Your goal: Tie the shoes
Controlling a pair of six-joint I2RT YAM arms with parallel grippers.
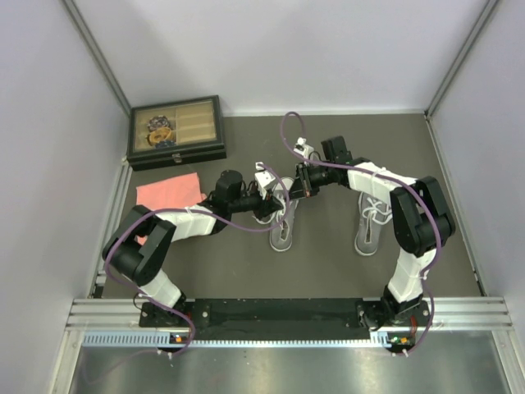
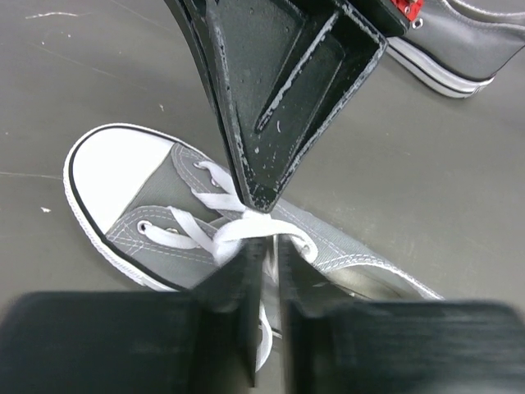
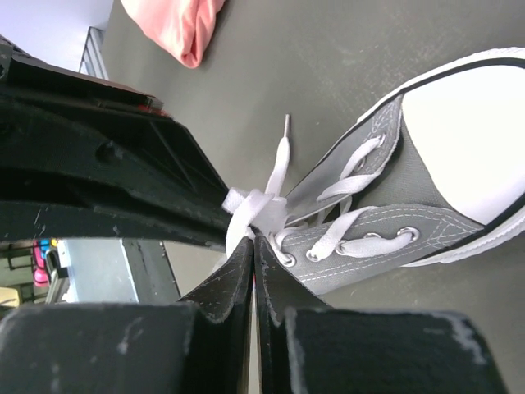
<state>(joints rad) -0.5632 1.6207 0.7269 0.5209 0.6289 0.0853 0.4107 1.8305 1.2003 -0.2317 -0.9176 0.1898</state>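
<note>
A: Left gripper [image 2: 264, 267]: jaws nearly pressed together, only a narrow slit between them, pinching a strand of the white lace [image 2: 246, 230] of the left shoe [image 2: 123, 176] at the knot area.

B: Right gripper [image 3: 253, 246]?

A: Jaws fully pressed together, tips at the bunched lace of the same shoe. Whether lace is actually clamped between them cannot be told. In the left wrist view its black finger comes down from above and ends right at the lace crossing.

B: Position of the shoes?

A: Left shoe lies at table centre, directly under both grippers, toe cap pointing away from the arm bases. Right shoe [image 1: 369, 222] lies well apart to the right, beside the right arm, laces loose.

B: Other items?

A: Pink cloth [image 1: 170, 191] on the table's left side; a dark compartment box [image 1: 176, 131] behind it, against the back wall
</note>
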